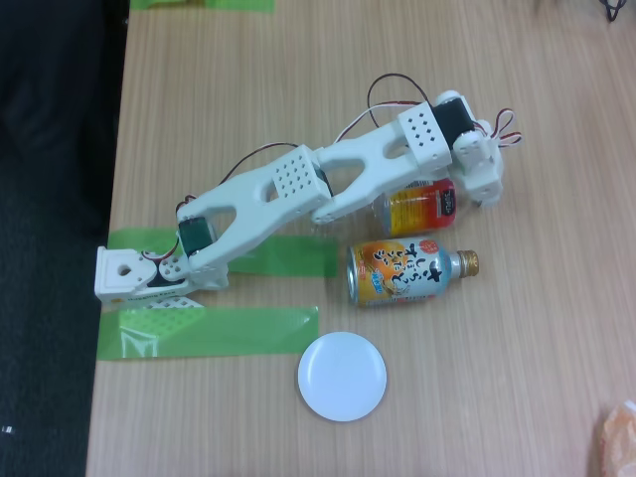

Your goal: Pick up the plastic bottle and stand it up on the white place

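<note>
You are looking at one plastic bottle, one metal bottle-can, one white plate and three green tape strips lying on the counter. The plastic bottle is lying on its side under the arm, showing its yellow-to-red label. The white arm is stretching low across the counter, its pincer hanging just right of that bottle; whether it is gripping, I cannot tell.
</note>
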{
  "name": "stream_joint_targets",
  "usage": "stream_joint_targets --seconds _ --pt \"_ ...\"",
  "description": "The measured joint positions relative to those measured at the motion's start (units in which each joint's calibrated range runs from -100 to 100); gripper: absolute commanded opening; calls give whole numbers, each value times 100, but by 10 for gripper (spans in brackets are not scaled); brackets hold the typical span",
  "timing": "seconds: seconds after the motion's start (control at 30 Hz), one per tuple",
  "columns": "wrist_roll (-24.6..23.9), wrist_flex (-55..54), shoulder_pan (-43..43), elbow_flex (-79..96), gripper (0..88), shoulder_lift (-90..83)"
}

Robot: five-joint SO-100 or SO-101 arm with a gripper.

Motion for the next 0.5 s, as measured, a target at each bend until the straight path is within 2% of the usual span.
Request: stream_joint_targets --seconds 0.17,0.5 --pt "-142 -527 15 0 263 84" --pt "-142 -569 45 0 263 311"
